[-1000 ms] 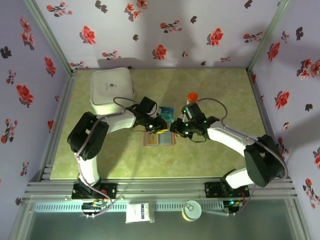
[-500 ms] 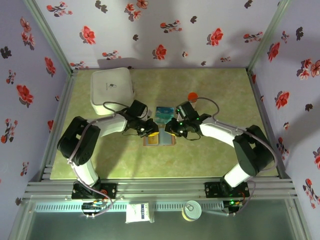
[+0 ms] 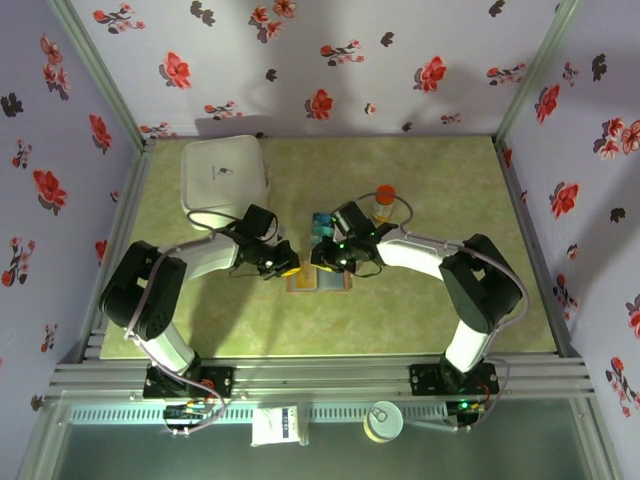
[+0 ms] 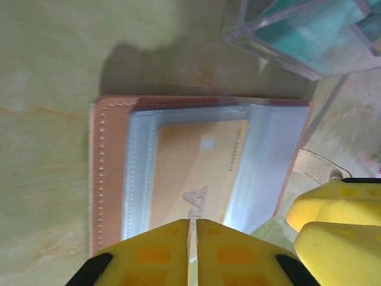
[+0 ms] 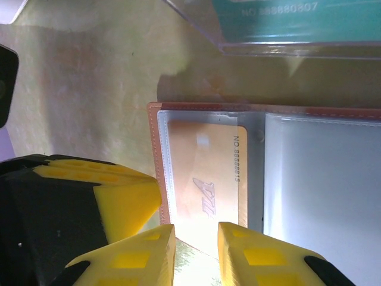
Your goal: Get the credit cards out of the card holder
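Note:
The card holder (image 3: 318, 281) lies open on the green mat, brown rim around clear pockets (image 4: 113, 173) (image 5: 321, 179). A tan credit card (image 4: 190, 173) (image 5: 208, 173) sits in its left pocket. My left gripper (image 3: 283, 267) (image 4: 191, 238) is shut, its tips on the holder's left edge. My right gripper (image 3: 330, 262) (image 5: 196, 244) hovers over the tan card's near end with its fingers a little apart and nothing pinched. Teal cards (image 3: 322, 228) (image 5: 280, 18) lie in a clear box just beyond the holder.
A white square box (image 3: 224, 180) stands at the back left. An orange-capped bottle (image 3: 383, 200) stands behind the right arm. Both grippers crowd the holder, a finger's width apart. Metal rails (image 3: 320, 375) edge the mat.
Both grippers have moved left and down onto the open holder. The left fingers have closed. The orange-capped bottle, partly covered before, now shows behind the right arm.

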`<control>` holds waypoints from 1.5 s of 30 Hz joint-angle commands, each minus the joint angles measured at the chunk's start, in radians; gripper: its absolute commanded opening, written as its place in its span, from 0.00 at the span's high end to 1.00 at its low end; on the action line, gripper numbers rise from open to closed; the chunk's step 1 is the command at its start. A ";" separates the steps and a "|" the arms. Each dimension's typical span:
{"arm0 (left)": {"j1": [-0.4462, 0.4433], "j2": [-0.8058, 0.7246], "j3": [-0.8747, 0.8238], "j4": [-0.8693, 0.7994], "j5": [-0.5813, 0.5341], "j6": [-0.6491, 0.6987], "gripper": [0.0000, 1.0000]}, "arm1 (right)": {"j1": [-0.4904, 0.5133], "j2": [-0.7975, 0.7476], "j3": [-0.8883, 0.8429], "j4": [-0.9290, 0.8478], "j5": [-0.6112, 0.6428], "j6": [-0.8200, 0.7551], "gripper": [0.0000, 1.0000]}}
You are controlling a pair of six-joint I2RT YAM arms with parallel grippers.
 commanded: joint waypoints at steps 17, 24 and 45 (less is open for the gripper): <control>0.013 0.052 -0.017 -0.027 -0.022 0.064 0.98 | 0.019 0.093 0.029 0.057 -0.032 0.021 0.75; 0.014 0.058 -0.021 -0.032 -0.031 0.069 1.00 | 0.020 0.112 0.032 0.049 -0.032 0.011 0.76; 0.014 0.041 -0.024 -0.032 -0.039 0.067 0.99 | 0.030 0.078 0.055 -0.096 0.090 -0.069 0.77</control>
